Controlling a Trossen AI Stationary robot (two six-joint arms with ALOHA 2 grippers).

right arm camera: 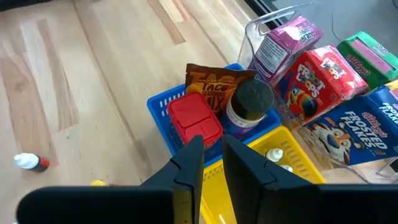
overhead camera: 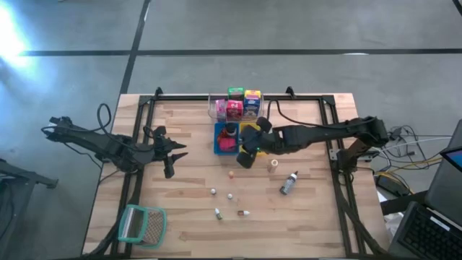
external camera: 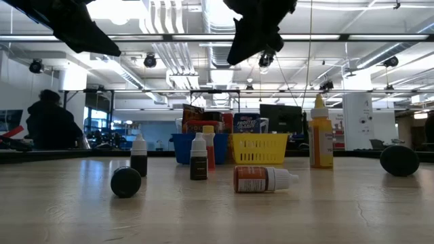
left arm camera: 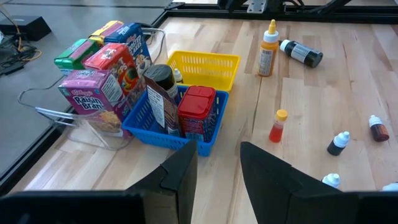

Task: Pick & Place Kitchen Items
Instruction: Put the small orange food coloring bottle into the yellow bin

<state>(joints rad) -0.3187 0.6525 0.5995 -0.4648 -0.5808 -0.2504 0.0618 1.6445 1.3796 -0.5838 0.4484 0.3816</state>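
Toy-size kitchen items on a pale wooden bench (overhead camera: 188, 217), listed by place. Clear tub (left arm camera: 46, 109) at the far edge holds five upright cereal boxes: pink-purple Raisin Bran box (left arm camera: 93, 106), red Froot Loops box (right arm camera: 320, 78), green box (left arm camera: 76, 55), yellow box, blue Frosted Flakes box (right arm camera: 348, 134). Blue tray (left arm camera: 152, 124), touching the tub, holds a boxy red container (left arm camera: 197, 109), a dark-lidded jar (right arm camera: 250, 102) and a brown taco packet (right arm camera: 214, 81) standing together. Yellow tray (left arm camera: 208, 65), beside the blue one, holds small pale-capped bottles, only partly seen. Loose on the open bench: a tall yellow squeeze bottle (left arm camera: 268, 48) standing, a dark grey bottle (overhead camera: 289, 183) lying on its side near it, a small orange dropper bottle (left arm camera: 278, 126) upright, and several tiny dropper bottles with white caps (left arm camera: 339, 143) scattered nearer the front, some upright, some tipped over. A teal-rimmed mesh basket (overhead camera: 142, 224) lies at the front left corner, apart from all items. Right gripper (right arm camera: 212, 163) hangs over the seam of the blue and yellow trays, jaws narrowly parted, nothing between them. Left gripper (left arm camera: 217, 171) waits above the bench's left side, jaws partly open and empty.
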